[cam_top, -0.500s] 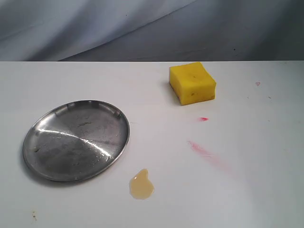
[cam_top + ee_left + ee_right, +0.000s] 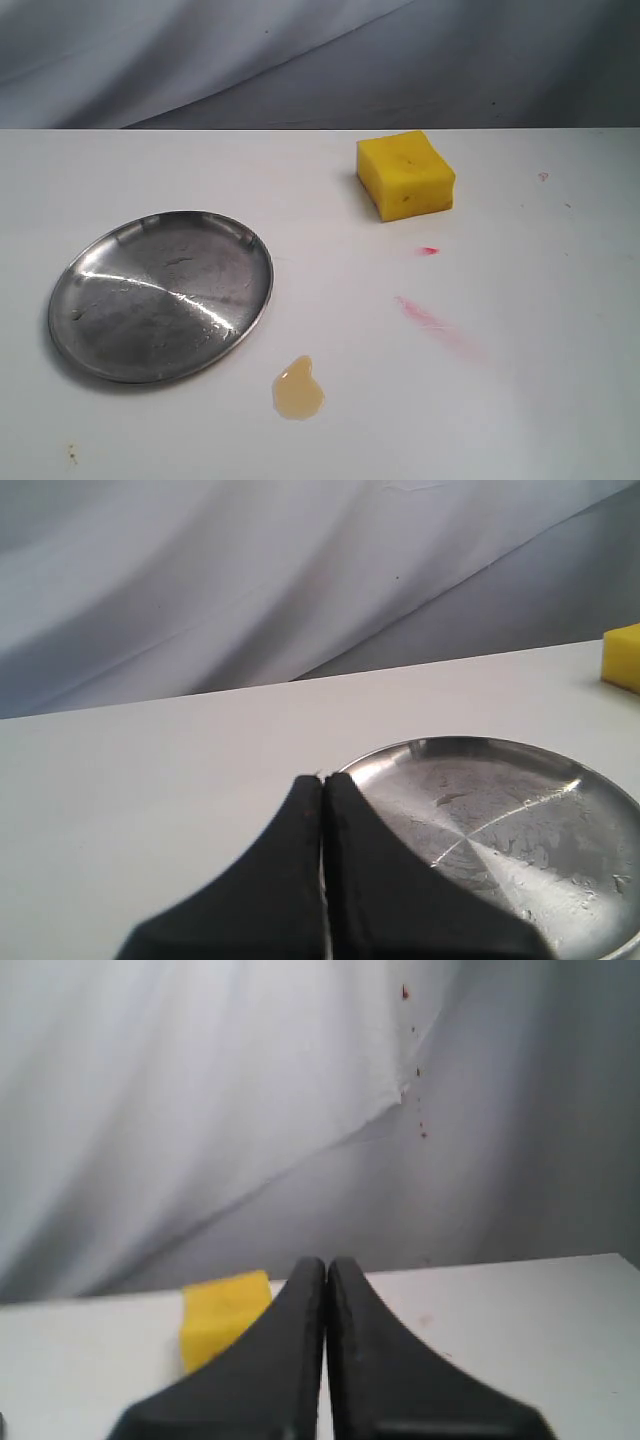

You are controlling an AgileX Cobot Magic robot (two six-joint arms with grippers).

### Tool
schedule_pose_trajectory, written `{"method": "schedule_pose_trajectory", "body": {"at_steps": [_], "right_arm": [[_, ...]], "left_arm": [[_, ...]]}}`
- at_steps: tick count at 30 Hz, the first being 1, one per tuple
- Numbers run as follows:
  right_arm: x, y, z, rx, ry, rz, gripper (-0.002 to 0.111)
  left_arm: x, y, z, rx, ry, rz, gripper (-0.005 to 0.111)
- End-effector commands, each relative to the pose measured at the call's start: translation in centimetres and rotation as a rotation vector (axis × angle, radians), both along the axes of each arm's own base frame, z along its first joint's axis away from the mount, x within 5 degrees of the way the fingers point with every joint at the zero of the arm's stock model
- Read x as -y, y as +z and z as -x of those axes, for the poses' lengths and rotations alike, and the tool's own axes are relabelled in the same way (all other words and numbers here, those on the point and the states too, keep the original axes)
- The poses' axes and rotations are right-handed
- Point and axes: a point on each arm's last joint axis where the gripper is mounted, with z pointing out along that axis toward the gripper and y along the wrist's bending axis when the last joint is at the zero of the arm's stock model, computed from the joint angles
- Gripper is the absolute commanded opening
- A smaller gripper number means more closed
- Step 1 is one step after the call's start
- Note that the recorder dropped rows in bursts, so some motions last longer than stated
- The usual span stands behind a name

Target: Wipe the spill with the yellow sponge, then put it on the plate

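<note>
On the white desk, left of centre: a round, shallow, shiny silver metal plate, lying flat, scuffed and reflective. Just off its near right edge, not touching: a small glossy amber-tan teardrop puddle, the spill. Well apart from both, toward the far right of the desk: a bright yellow, roughly cubic foam sponge, resting on the desk and dotted with dark specks. Between sponge and spill, nearer the sponge: a small red dot, then a smeared pinkish-red streak closer to the camera. Behind the desk: a draped grey-blue cloth backdrop.

In the left wrist view: black left gripper, tips pressed tightly together, gripping nothing, with the plate's rim just beyond them.

In the right wrist view: black right gripper, likewise pinched closed and gripping nothing, with the sponge showing farther off on the desk.
</note>
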Motion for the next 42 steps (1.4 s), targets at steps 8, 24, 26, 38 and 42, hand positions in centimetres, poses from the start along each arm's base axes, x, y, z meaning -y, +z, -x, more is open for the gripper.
{"method": "schedule_pose_trajectory", "body": {"at_steps": [8, 24, 26, 38, 42], "right_arm": [[-2.2, 6.3, -7.8, -0.299, 0.045, -0.111, 0.000], [-15.3, 1.7, -37.4, -0.966, 0.248, 0.426, 0.046], [-16.0, 0.9, -38.8, -0.976, 0.253, 0.410, 0.063], [-18.0, -6.9, -43.5, -1.044, 0.266, 0.376, 0.077], [-18.1, -9.4, -44.0, -1.094, 0.268, 0.390, 0.075]], "left_arm": [[0.0, 0.1, 0.0, 0.010, 0.002, 0.011, 0.000], [0.0, 0.1, 0.0, 0.010, 0.002, 0.011, 0.000], [0.0, 0.1, 0.0, 0.010, 0.002, 0.011, 0.000], [0.0, 0.1, 0.0, 0.010, 0.002, 0.011, 0.000], [0.0, 0.1, 0.0, 0.010, 0.002, 0.011, 0.000]]}}
